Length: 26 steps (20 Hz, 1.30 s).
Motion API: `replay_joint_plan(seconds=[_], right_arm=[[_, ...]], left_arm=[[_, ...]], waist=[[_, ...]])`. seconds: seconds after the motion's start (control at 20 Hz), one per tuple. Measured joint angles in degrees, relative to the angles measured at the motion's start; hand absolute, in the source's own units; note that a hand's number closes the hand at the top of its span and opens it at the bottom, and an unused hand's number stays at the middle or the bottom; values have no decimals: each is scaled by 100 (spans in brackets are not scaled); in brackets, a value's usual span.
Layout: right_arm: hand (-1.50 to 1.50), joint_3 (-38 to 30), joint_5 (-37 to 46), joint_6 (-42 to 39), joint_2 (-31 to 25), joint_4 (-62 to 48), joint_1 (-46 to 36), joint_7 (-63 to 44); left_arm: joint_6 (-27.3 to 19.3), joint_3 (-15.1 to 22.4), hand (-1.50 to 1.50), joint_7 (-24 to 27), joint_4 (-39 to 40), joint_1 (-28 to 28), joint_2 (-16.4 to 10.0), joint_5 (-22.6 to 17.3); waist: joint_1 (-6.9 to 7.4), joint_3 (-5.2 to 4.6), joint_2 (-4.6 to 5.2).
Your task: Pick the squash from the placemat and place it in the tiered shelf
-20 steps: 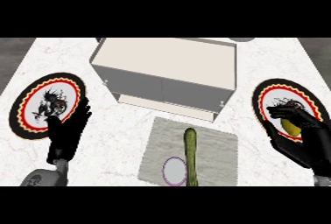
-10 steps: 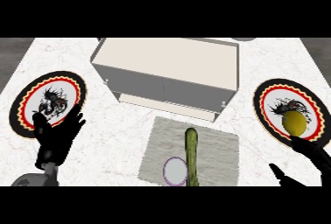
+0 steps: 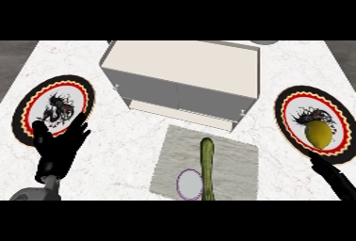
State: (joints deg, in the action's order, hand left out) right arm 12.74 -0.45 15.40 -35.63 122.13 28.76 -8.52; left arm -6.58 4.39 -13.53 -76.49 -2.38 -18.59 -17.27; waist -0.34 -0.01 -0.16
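A long green squash (image 3: 207, 168) lies lengthwise on the grey placemat (image 3: 236, 160) at the front middle of the counter, beside a small purple-rimmed ring (image 3: 189, 183). Behind the mat stands the cream tiered shelf (image 3: 182, 80) with an open lower level facing me. My left hand (image 3: 61, 143) is open at the lower left, fingers up over the edge of the left plate (image 3: 54, 106). Only a dark part of my right hand (image 3: 338, 180) shows at the lower right corner, below the right plate (image 3: 313, 123); it is well apart from the squash.
The right plate carries a yellow lemon-like fruit (image 3: 319, 133). Both plates have black, red and yellow rims and flank the shelf. White marble counter (image 3: 118, 164) lies between the left hand and the placemat.
The right arm has drawn back toward the lower edge. The right hand has slid off the right plate, uncovering the yellow fruit. The squash has not moved.
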Motion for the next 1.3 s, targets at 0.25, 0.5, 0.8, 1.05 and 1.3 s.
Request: replay_joint_plan(seconds=[0.25,0.5,0.8,1.05,1.3], right_arm=[[-150,544,774,-10,-179,794,-479,-1808],[-150,1136,1795,56,122,1028,-1402,-3768],[-150,1719,2801,-329,792,478,-2717,-5233],[-150,2112,3222,-589,1498,-300,-3352,-5592],[-150,2250,3359,-910,1887,-678,-3624,-5786]], left_arm=[[-53,56,0,-42,-39,-38,99,103],[-26,58,0,-41,-38,-94,152,153],[33,1,0,-122,28,-177,156,167],[29,-14,0,-109,37,-182,205,222],[100,-93,0,-46,-7,-58,187,219]], waist=[[69,-4,13],[128,-2,16],[143,-9,24],[128,-2,18],[91,-3,-11]])
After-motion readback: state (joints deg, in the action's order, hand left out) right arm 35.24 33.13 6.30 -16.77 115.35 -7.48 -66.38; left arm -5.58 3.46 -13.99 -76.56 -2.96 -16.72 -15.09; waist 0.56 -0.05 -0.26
